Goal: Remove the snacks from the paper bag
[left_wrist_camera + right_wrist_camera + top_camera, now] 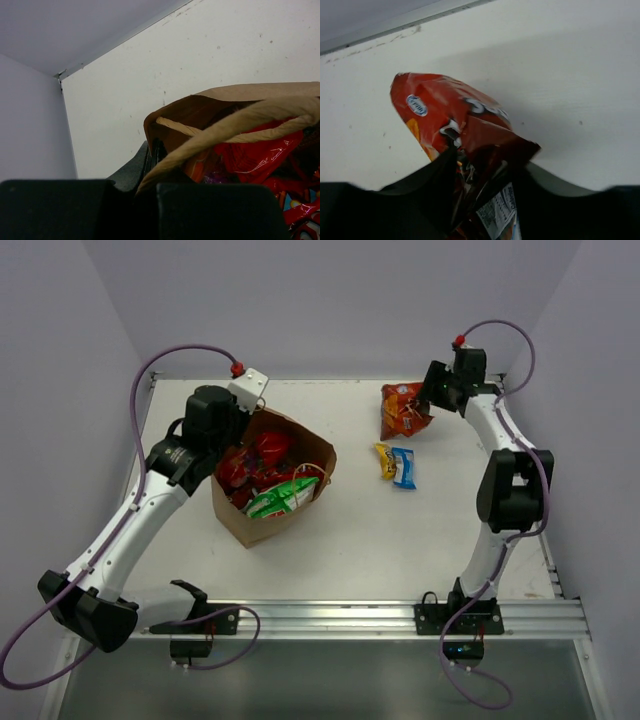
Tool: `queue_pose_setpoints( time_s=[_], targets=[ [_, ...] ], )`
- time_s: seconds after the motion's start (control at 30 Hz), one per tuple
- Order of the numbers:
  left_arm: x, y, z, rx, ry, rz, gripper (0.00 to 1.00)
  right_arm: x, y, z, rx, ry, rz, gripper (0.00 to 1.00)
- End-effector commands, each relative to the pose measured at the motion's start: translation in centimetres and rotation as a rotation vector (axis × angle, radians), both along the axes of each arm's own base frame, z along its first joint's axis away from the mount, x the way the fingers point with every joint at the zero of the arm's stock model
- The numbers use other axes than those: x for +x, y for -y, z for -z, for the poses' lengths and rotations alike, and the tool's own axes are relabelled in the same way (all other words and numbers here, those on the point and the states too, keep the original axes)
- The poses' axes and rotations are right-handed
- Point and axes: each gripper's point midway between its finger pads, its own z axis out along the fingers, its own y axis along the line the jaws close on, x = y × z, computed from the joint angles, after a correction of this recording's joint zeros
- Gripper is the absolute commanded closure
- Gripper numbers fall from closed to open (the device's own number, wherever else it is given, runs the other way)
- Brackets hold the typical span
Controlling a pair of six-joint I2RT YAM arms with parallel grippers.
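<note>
Left claw (242, 420) sits at the upper-left rim of the paper bag (270, 525), left of centre in the overhead view. It is pinched tight, and its wrist camera shows the bag's twisted handle (225, 125) running down into the closed jaws. The bag leans with its mouth tipped toward the lower right. Inside it lie several red packets (255, 465) and a green-and-white packet (280, 500) close to the lip, so most of the snacks are not out yet.

To the right of the bag, near the middle right of the table (350, 560), a small yellow packet (395, 465) and a small blue one lie flat, well apart from the bag. Above them, toward the upper right, an orange packet (402, 410) hangs above the table near the far edge. The right claw (430, 400) is at its right-hand end. In that claw's own camera the fingers stand on either side of the packet's crumpled tail, but whether they press it or have let go cannot be told.

Several things could go wrong from here. If the foil tail clings to a finger as the right claw lifts away, the orange packet could be dragged along or flipped toward the far edge. A hard pull by the left claw on the thin handle might tear it or tip the bag over, spilling the packets. A reach into the tilted mouth could also snag the free handle loop and shove the bag sideways.
</note>
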Motion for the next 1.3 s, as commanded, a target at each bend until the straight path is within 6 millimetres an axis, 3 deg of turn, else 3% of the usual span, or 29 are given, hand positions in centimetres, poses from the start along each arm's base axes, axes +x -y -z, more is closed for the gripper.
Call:
queue_pose_setpoints(
  time_s=[0.0,0.03,0.07,0.1,0.2,0.23,0.3,0.33,0.4,0.43,0.5,0.53,0.67,0.7,0.73,0.77,0.8,0.9,0.93,1.07,1.27],
  targets=[
    [1.3,-0.6,-7.3,-0.048,0.256,-0.019,1.00,-1.3,3.7,-2.9,-0.055,-0.009,0.161,0.36],
    [1.2,-0.5,-7.3,-0.047,0.255,-0.014,1.00,-1.9,4.0,-3.9,-0.071,0.003,0.166,0.29],
    [1.1,-0.6,-7.4,-0.050,0.257,-0.011,1.00,-3.0,4.7,-6.2,-0.105,0.041,0.182,0.23],
    [1.1,-0.4,-7.5,-0.053,0.259,-0.004,1.00,-3.7,4.9,-7.2,-0.116,0.058,0.188,0.11],
    [1.0,-0.3,-7.3,-0.053,0.254,0.003,1.00,-6.9,4.6,-11.7,-0.141,0.135,0.183,0.06],
    [1.0,-0.3,-7.2,-0.053,0.251,0.003,1.00,-8.6,3.5,-14.4,-0.147,0.193,0.152,0.05],
    [0.9,-0.3,-7.2,-0.056,0.249,0.005,1.00,-10.6,1.2,-15.9,-0.155,0.240,0.062,0.05],
    [0.7,-0.3,-7.4,-0.059,0.253,0.008,1.00,-11.9,-1.9,-16.8,-0.144,0.272,-0.026,0.05],
    [0.7,-0.3,-7.4,-0.060,0.254,0.013,1.00,-15.2,-5.4,-19.4,-0.125,0.364,-0.146,0.05],
    [0.6,-0.3,-7.4,-0.062,0.254,0.014,1.00,-16.9,-9.3,-20.5,-0.098,0.412,-0.260,0.06],
    [0.5,-0.1,-7.4,-0.066,0.251,0.022,1.00,-19.8,-12.9,-21.7,-0.055,0.473,-0.393,0.07],
    [0.4,-0.1,-7.4,-0.069,0.250,0.026,1.00,-21.4,-15.7,-22.2,-0.029,0.500,-0.478,0.08],
    [0.0,0.2,-7.3,-0.078,0.246,0.050,1.00,-25.0,-21.6,-23.9,-0.031,0.584,-0.685,0.08],
    [-0.1,0.3,-7.3,-0.080,0.247,0.054,1.00,-25.1,-22.9,-22.9,-0.065,0.569,-0.739,0.08],
    [-0.3,0.4,-7.3,-0.083,0.247,0.063,1.00,-26.4,-24.7,-24.0,-0.060,0.594,-0.788,0.08],
    [-0.3,0.6,-7.1,-0.086,0.241,0.074,1.00,-26.7,-25.8,-23.7,-0.071,0.593,-0.822,0.08],
    [-0.4,0.7,-7.1,-0.090,0.239,0.079,1.00,-26.6,-27.2,-22.3,-0.131,0.587,-0.880,0.08],
    [-0.7,1.0,-7.0,-0.101,0.232,0.103,1.00,-27.9,-30.3,-21.0,-0.216,0.634,-1.025,0.08],
    [-0.9,1.2,-7.0,-0.104,0.228,0.113,1.00,-28.2,-31.5,-19.6,-0.237,0.631,-1.086,0.08],
    [-1.4,1.8,-7.3,-0.120,0.229,0.157,1.00,-27.8,-33.4,-16.8,-0.393,0.698,-1.233,0.08],
    [-2.1,2.7,-7.8,-0.161,0.228,0.211,1.00,-25.2,-34.2,-13.1,-0.575,0.704,-1.251,0.08]
  ],
)
